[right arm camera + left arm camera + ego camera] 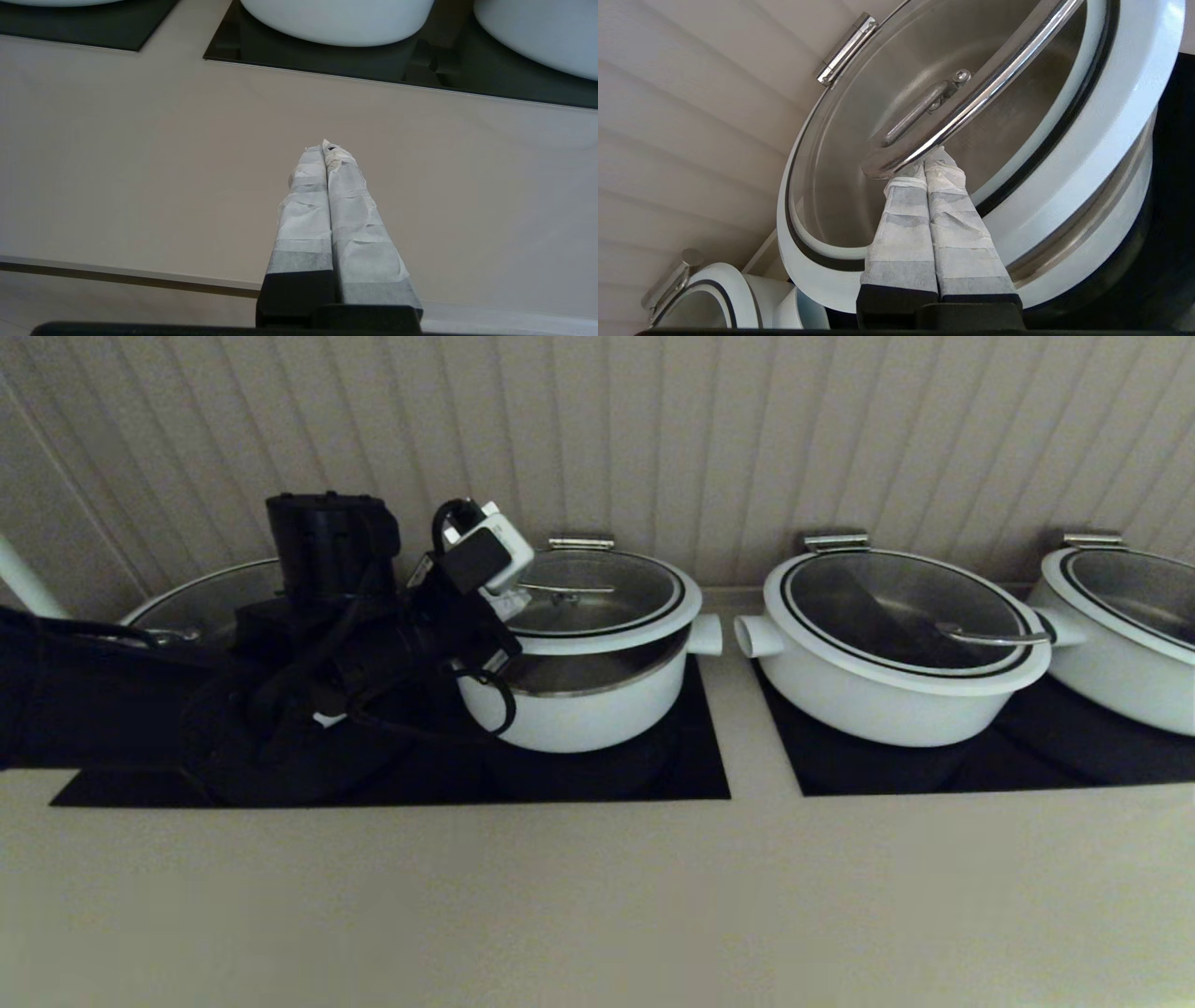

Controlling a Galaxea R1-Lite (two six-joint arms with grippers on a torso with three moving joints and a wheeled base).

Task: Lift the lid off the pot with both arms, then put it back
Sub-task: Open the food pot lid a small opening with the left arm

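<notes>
The right gripper [325, 145] hovers over the bare beige table [140, 163], jaws pressed together, holding nothing. Farther back, the left gripper [927, 161] has its jaws closed, tips under the lid's steel handle [971, 100]. The glass lid [597, 593] sits raised above the white pot [583, 709], whose contents cannot be seen.

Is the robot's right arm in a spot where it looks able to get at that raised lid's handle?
Probably yes: the right gripper, shut, hangs over bare counter before the pots, unobstructed. The left gripper is already at the lid handle.
</notes>
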